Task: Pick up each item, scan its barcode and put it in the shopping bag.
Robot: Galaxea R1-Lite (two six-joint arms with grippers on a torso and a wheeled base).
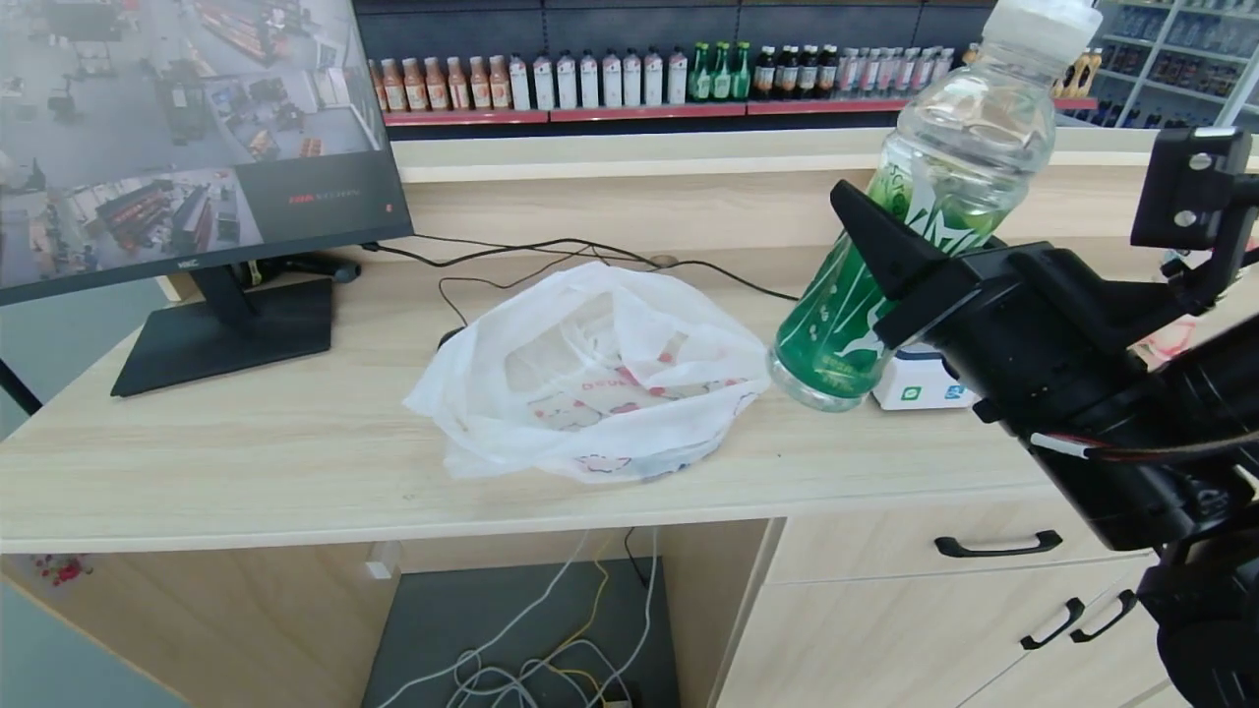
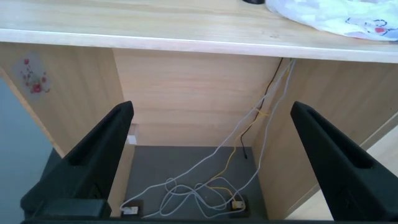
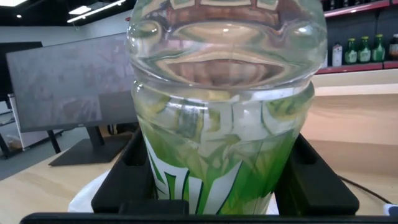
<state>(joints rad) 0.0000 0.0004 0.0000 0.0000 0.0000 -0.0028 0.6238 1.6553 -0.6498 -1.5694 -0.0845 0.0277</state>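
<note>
1. A big monitor (image 1: pixel 187 128) is standing on the left end of the wooden counter (image 1: pixel 246 442).
2. The left gripper (image 2: pixel 212 109) is hanging low in front of the open space under the counter. Its two black fingers (image 2: pixel 102 146) are spread wide apart and are holding nothing.
3. White and yellow cables (image 2: pixel 205 186) are lying on the floor in that space.
4. The white shopping bag (image 1: pixel 600 374) is sitting open in the middle of the counter.
5. The right gripper (image 1: pixel 885 241) is squeezing a bottle (image 1: pixel 915 226) around its green label.
6. The bottle is tilting in the air, up above the counter and just to the right of the bag. Its white cap is pointing up.
7. A small white box (image 1: pixel 920 385) is resting on the counter behind the bottle's bottom end.
</note>
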